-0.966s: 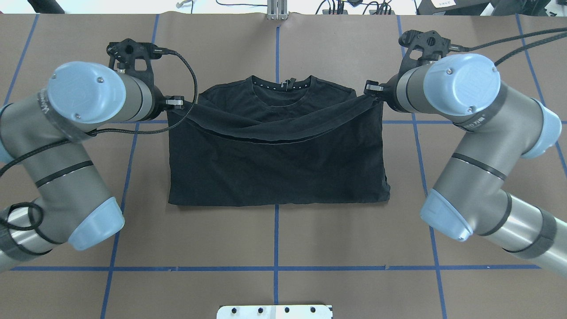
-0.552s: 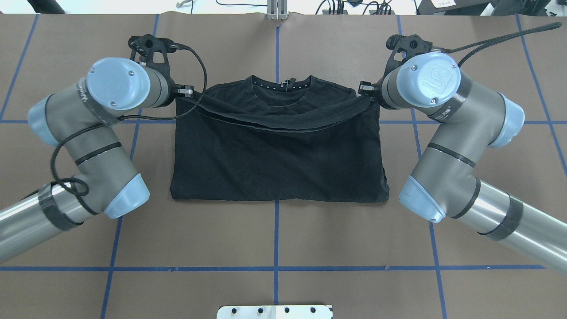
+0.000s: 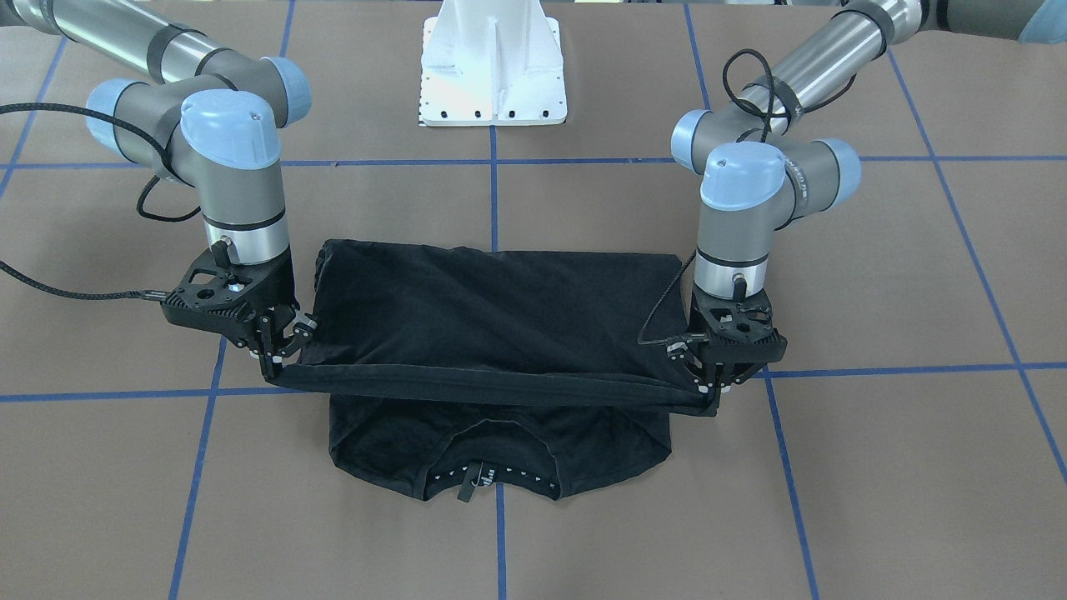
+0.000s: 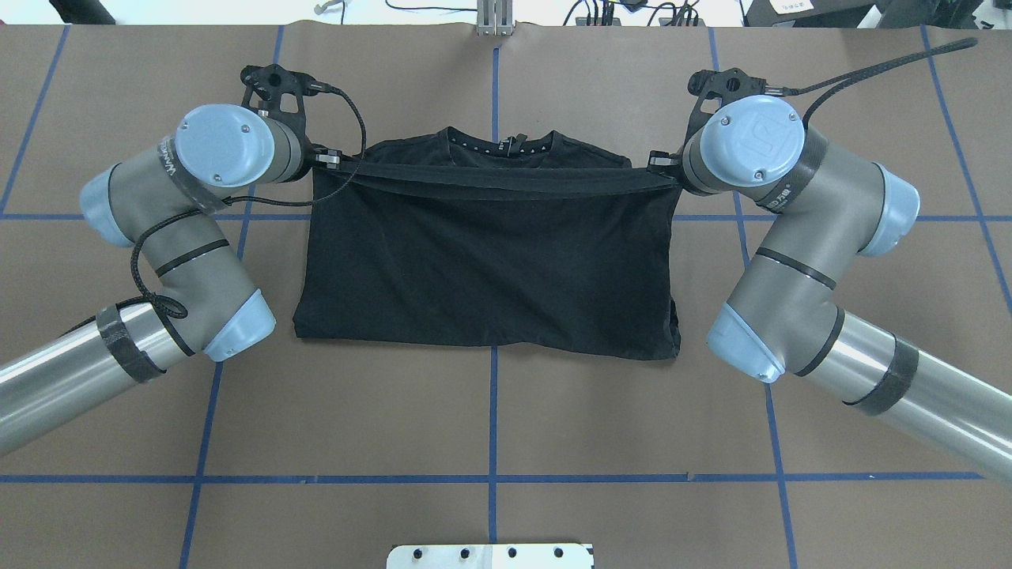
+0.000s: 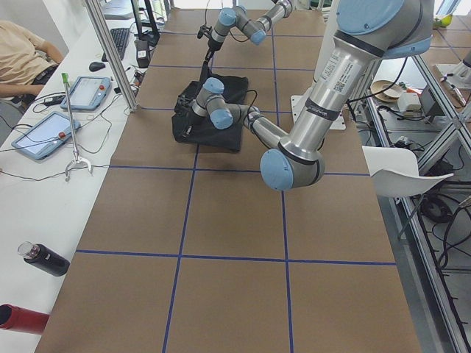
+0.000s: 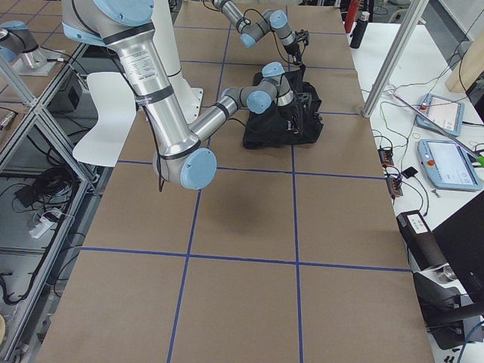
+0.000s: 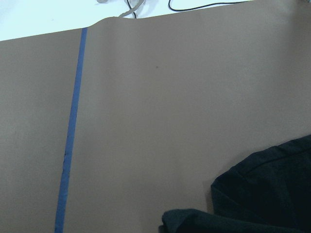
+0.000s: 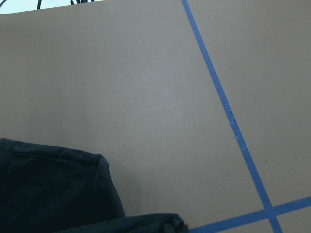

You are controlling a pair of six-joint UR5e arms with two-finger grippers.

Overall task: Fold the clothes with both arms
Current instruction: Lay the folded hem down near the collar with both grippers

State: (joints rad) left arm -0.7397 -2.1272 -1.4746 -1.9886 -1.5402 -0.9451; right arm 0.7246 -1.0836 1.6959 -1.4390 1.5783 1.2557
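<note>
The black T-shirt (image 4: 490, 261) lies in the middle of the desk (image 4: 356, 411), straddling the central blue tape line (image 4: 493, 411), with its collar (image 4: 501, 145) at the end far from the robot and a flat folded edge at the near end. One layer of the cloth is raised off the rest and drawn into a taut, narrow band (image 4: 498, 180) running side to side just short of the collar. In the front-facing view this band (image 3: 492, 385) hangs above the shoulders, with the neckline and its small white mark (image 3: 483, 475) showing beyond it. The left jaws are pinched shut on the band's end on the robot's left, and the left arm (image 4: 198, 213) bends in over that edge of the shirt. The right jaws are likewise clamped on the opposite end, with the right arm (image 4: 783, 205) standing over the other edge. Both wrists point steeply down in the front-facing view. Each wrist camera shows brown desk surface, a blue tape line and a dark corner of the T-shirt (image 7: 262, 194) at the bottom of its view. Black cables (image 4: 352, 126) loop from the wrists. The white pedestal base (image 3: 493, 62) sits behind the shirt on the robot's side. At the desk's far edge, in the left side view, a white bench carries tablets (image 5: 44, 134), and a seated person (image 5: 22, 55) is partly in view.
</note>
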